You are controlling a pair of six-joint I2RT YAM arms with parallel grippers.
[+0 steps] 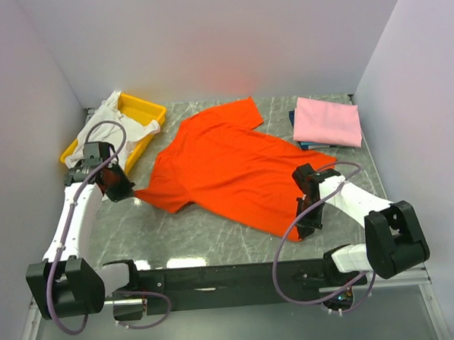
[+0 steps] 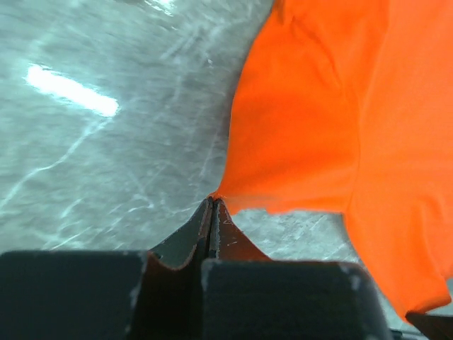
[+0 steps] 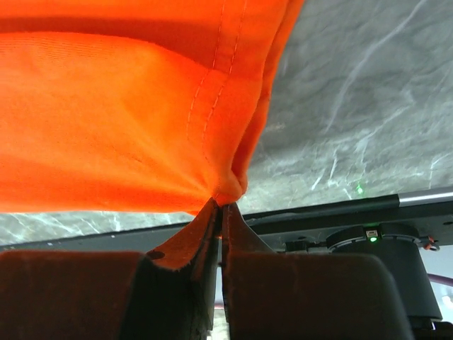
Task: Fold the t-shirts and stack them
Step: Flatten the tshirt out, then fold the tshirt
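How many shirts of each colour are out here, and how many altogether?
orange-red shirt: 1
pink shirt: 1
white shirt: 1
dark blue shirt: 1, mostly hidden under the pink one
Total: 4

Orange t-shirt (image 1: 234,166) spread; pink t-shirt (image 1: 328,121) folded (apparently atop blue t-shirt (image 1: 311,144)).

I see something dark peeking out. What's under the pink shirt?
A dark blue t-shirt lies under the pink t-shirt; only its edges show at the left and front. The rest is covered.
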